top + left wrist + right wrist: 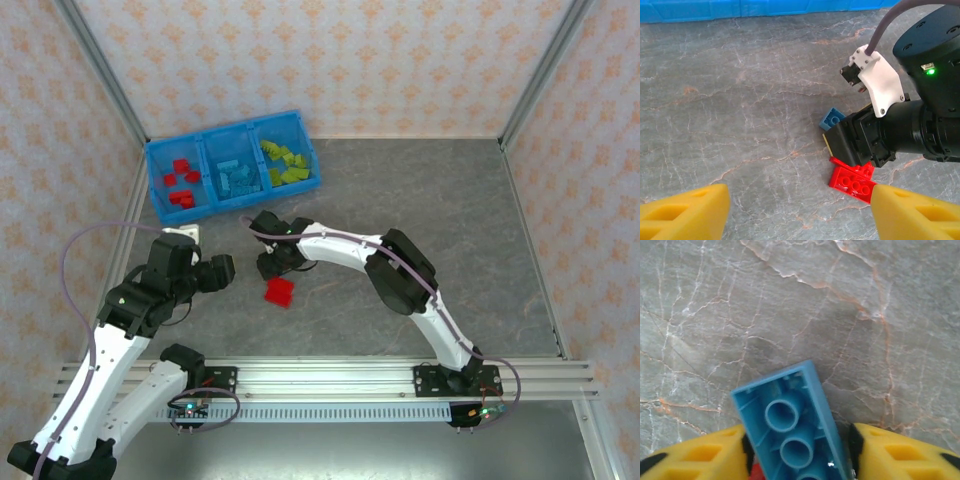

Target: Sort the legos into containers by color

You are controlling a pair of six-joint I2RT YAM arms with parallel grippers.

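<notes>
My right gripper (270, 264) is low over the table's middle, closing on a light blue brick (790, 425) that lies tilted between its yellow fingers with its hollow underside up. The left wrist view shows that brick's end (832, 119) poking out past the black gripper body. A red brick (280, 291) lies on the table just beside it, with a second red piece tucked against it (852, 180). To their left my left gripper (225, 272) hangs open and holds nothing. The blue tray (222, 129) at the back left holds red, light blue and yellow-green bricks, one color per compartment.
The tray's near wall (740, 9) runs along the top of the left wrist view. Grey stone-patterned tabletop stretches to the right of the arms. Patterned walls with metal posts enclose the table, and a rail runs along the near edge.
</notes>
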